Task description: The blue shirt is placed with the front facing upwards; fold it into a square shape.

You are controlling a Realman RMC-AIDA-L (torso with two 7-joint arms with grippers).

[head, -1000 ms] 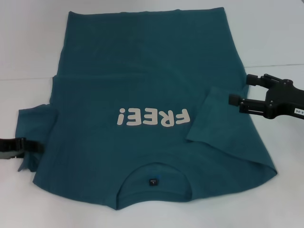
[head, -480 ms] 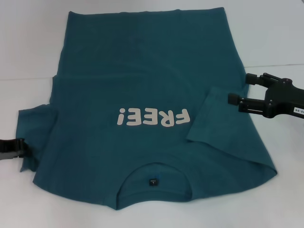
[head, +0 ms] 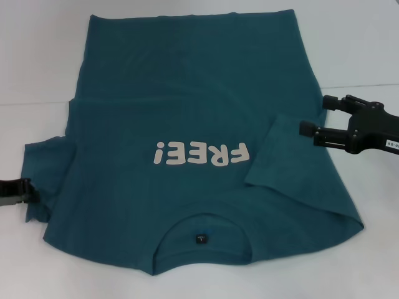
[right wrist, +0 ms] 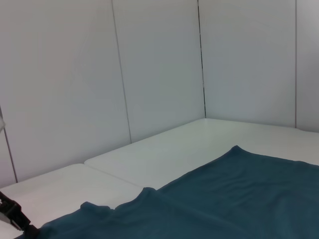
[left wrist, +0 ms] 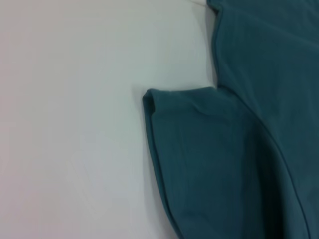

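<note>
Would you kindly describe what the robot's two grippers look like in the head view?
The right gripper is matte black, with two slim straight fingers ending in blocky tips, joined to a blocky black body that carries a small white label with dark print. The left gripper shows only partly at the picture's edge: a black, flat, blocky piece with a greyish face. No cables are visible on either.

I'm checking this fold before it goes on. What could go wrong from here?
1. The right sleeve is already folded onto the shirt, but the left sleeve is only partly folded, so the fold may end up uneven.
2. The left gripper sits at that sleeve's edge; a shallow pinch could slip off.
3. The open right gripper hovers high up, to the right of the folded sleeve, and could drag it open if lowered onto it.
</note>
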